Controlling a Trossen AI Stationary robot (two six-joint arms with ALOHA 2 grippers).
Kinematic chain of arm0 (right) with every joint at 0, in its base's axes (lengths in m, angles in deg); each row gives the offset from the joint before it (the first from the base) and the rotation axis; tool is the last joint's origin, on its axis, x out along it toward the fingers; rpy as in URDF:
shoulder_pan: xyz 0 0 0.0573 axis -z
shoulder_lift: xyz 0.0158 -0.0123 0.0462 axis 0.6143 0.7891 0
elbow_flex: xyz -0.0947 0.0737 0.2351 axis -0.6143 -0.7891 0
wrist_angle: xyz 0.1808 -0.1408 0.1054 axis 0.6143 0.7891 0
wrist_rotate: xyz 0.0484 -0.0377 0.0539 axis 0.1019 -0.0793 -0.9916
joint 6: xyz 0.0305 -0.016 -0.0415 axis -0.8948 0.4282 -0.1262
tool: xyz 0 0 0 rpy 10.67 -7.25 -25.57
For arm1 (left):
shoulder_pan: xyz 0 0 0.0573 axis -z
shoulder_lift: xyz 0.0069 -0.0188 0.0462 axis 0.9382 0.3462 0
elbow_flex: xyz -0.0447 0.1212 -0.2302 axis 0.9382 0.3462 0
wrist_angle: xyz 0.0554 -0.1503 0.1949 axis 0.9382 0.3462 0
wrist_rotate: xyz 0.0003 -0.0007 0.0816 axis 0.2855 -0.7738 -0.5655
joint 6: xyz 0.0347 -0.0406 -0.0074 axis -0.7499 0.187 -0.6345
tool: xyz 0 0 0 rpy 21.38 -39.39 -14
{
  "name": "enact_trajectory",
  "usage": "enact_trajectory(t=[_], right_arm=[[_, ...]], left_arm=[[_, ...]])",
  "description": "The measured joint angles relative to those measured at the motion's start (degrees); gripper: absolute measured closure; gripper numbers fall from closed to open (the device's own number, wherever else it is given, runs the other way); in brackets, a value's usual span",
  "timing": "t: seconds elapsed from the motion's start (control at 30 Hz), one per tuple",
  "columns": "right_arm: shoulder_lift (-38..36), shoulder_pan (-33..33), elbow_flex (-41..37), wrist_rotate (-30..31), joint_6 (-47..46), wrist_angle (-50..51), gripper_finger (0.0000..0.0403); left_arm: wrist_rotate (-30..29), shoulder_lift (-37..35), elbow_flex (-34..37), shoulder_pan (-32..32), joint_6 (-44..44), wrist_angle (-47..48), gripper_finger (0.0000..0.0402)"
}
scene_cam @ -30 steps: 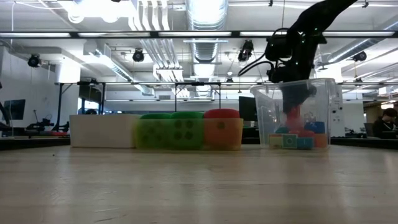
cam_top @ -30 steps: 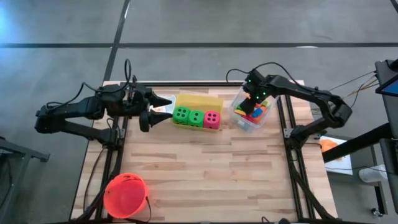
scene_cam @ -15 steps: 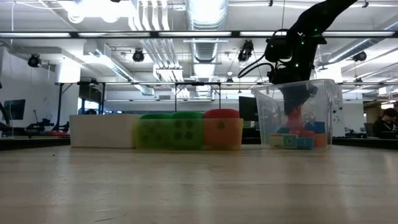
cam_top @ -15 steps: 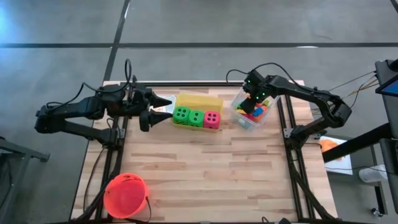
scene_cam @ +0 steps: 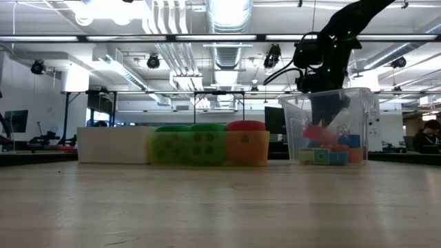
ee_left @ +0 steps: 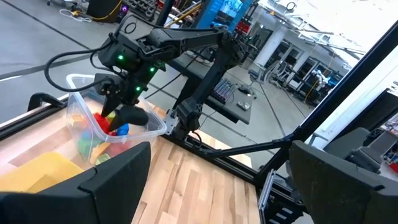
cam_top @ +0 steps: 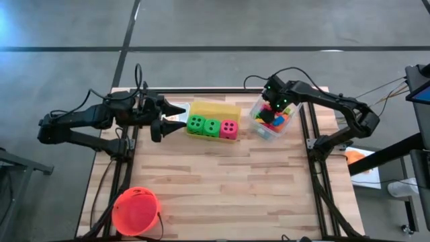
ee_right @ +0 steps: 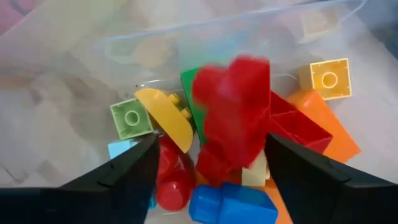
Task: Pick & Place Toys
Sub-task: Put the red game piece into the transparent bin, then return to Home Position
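Note:
My right gripper (cam_top: pixel 272 114) (ee_right: pixel 210 140) hangs open in the mouth of the clear bin (scene_cam: pixel 293 131). A red block (ee_right: pixel 233 115), blurred, is below and between its fingers, over the pile of bright blocks (ee_right: pixel 224 202); it also shows in the low view (scene_cam: pixel 318 133). Two green dice (cam_top: pixel 203 125) and a pink-red die (cam_top: pixel 229 128) stand in a row at the yellow bin (cam_top: pixel 215 109). My left gripper (cam_top: pixel 163 121) (ee_left: pixel 221 149) is open and empty, level above the table just left of the dice, over the white bin (scene_cam: pixel 114 145).
An orange-red bucket (cam_top: pixel 136 210) stands at the table's near left corner. The clear bin sits at the far right by the table's frame rail (cam_top: pixel 306 128). Bare wood (cam_top: pixel 228 181) spreads across the middle and near part of the table.
The red block, which hung upright under my right gripper inside the clear bin, has come away from it and now lies lower and tipped over on the pile of blocks. My left arm has kept still.

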Motion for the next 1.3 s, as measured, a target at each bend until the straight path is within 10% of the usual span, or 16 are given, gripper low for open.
enact_trajectory(t=[0.33,0.73,1.17,1.3], right_arm=[[0.0,0.0,1.7,0.1,-1.5,1.6,0.0041],[-1.3,-0.4,4.2,0.3,-2.7,2.3,0.0045],[-16.9,-8.6,4.7,-0.1,-9.2,0.9,0.0341],[-20.9,-15.8,4.4,-0.3,-9.4,-3.6,0.0382]], left_arm=[[-0.6,0.0,0.0,0.0,0.0,2.3,0.0034],[-1.5,0.0,0.0,0.0,3.2,5.1,0.0034],[-5.1,0.0,0.0,-0.1,-4.4,13.4,0.0034],[3.8,-0.7,0.0,-0.1,-12.4,12.9,0.0034]])
